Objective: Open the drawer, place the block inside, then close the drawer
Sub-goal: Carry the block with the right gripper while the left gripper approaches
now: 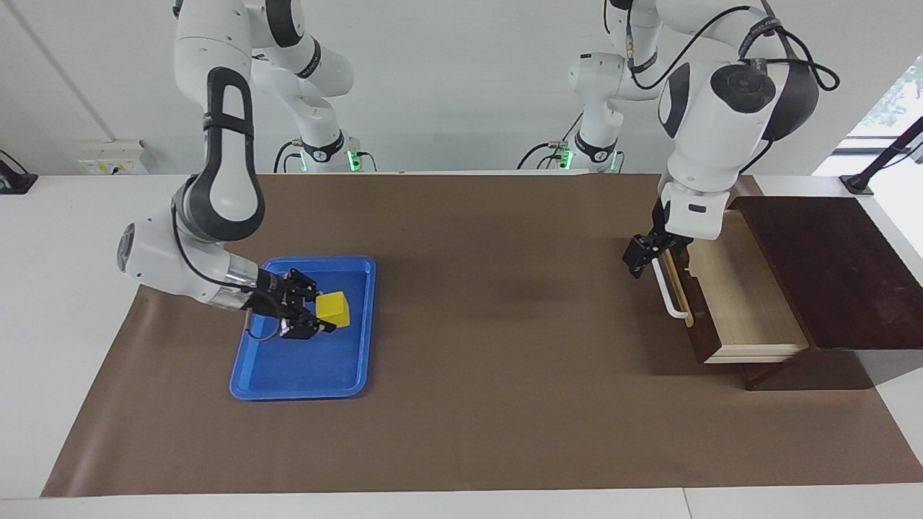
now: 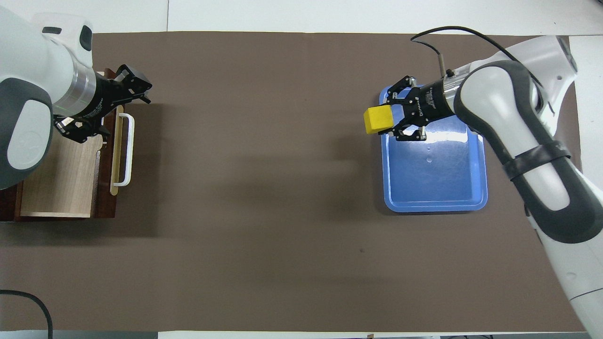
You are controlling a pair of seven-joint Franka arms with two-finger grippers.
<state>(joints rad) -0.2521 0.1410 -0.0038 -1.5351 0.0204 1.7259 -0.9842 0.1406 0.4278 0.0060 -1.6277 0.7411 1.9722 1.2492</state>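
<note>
Brown mat (image 1: 469,303); facing view shows block (image 1: 334,309) lifted off tray (image 1: 303,375).

yellow block (image 1: 335,308), blue tray (image 1: 303,375), reddish-brown drawer (image 1: 743,303), brown mat (image 1: 490,288)

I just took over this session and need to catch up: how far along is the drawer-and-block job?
Done: the drawer stands pulled out of its dark wooden box, its light wood interior empty. In hand: the right gripper is shut on the yellow block, raised over the blue tray. The left gripper is open, up beside the white handle. Left: carry the block across, release it inside, close the drawer.
</note>
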